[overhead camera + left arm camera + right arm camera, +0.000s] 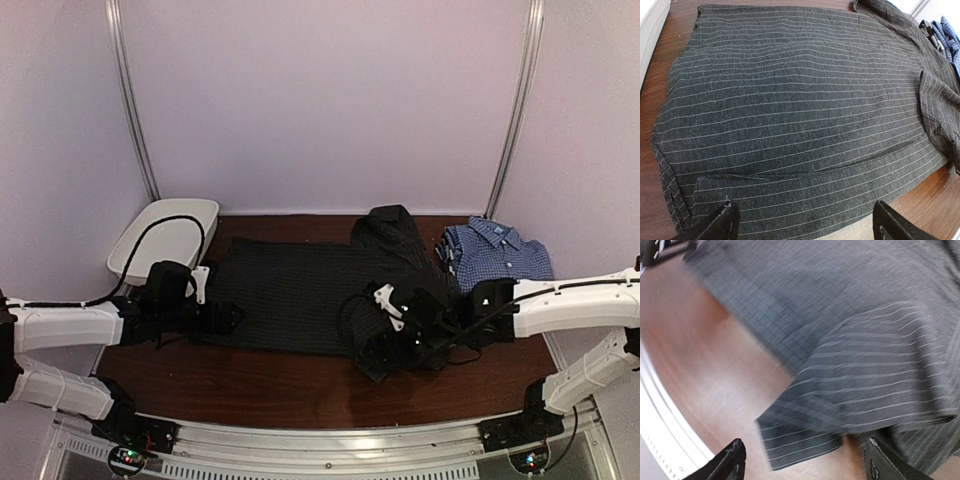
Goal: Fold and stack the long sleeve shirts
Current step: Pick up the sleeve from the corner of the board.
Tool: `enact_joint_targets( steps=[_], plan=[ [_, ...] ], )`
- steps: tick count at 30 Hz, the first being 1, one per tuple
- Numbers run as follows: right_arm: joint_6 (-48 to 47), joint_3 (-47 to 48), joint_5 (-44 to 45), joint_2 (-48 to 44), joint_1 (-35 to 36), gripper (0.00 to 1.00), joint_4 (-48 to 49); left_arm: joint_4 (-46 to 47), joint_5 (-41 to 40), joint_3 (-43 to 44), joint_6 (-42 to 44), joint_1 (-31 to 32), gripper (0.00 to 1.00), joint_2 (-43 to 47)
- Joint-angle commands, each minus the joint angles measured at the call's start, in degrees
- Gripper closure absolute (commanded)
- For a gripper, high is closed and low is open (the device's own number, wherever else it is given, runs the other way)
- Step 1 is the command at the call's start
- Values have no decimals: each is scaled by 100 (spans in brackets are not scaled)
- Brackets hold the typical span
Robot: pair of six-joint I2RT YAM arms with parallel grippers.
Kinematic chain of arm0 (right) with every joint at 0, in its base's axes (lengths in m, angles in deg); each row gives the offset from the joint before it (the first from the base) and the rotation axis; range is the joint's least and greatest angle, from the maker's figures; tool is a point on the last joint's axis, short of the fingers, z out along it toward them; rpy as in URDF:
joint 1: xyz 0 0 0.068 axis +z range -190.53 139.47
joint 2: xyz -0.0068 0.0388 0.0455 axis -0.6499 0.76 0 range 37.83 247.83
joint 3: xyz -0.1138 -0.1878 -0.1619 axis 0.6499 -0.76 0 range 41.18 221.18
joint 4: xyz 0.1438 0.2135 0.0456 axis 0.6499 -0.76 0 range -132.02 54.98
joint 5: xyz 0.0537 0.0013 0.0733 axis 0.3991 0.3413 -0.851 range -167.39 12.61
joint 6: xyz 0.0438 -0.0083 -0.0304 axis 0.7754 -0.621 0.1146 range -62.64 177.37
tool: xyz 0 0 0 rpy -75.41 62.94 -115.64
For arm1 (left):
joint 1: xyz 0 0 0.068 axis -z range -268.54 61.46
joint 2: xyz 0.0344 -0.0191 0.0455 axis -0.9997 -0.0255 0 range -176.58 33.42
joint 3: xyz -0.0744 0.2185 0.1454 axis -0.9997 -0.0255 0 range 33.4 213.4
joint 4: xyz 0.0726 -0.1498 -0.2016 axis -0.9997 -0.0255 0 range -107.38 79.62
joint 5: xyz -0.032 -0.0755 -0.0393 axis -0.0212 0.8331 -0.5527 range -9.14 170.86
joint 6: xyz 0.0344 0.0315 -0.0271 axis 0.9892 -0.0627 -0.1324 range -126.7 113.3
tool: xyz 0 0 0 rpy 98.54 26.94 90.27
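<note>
Black pinstripe shirt (pixel 800 110) spread just beyond left claw (pixel 807 222), under right claw (pixel 804 454).

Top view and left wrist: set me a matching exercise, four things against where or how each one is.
Things:
1. black shirt
2. checked shirt
3. tub
4. left fingers

Place or state:
A. folded, at the far right of the table
B. wide open, holding nothing
C. spread out mid-table
D. at the far left corner

Pairs: 1-C, 2-A, 3-D, 4-B
</note>
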Motion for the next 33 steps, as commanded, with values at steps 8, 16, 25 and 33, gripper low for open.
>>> enact_joint_targets(
  steps=[8,16,25,33],
  plan=[
    [1021,88,686,1319,1101,18,211,270,-54,2,-41,-25,6,39],
    [964,756,1369,1986,1103,54,-365,204,-125,4,-22,-25,6,133],
    [993,931,1858,906,469,100,-909,362,-126,14,200,-25,6,-16],
    [370,955,605,-1054,-1182,100,-183,688,189,268,393,-47,5,-301]
  ],
)
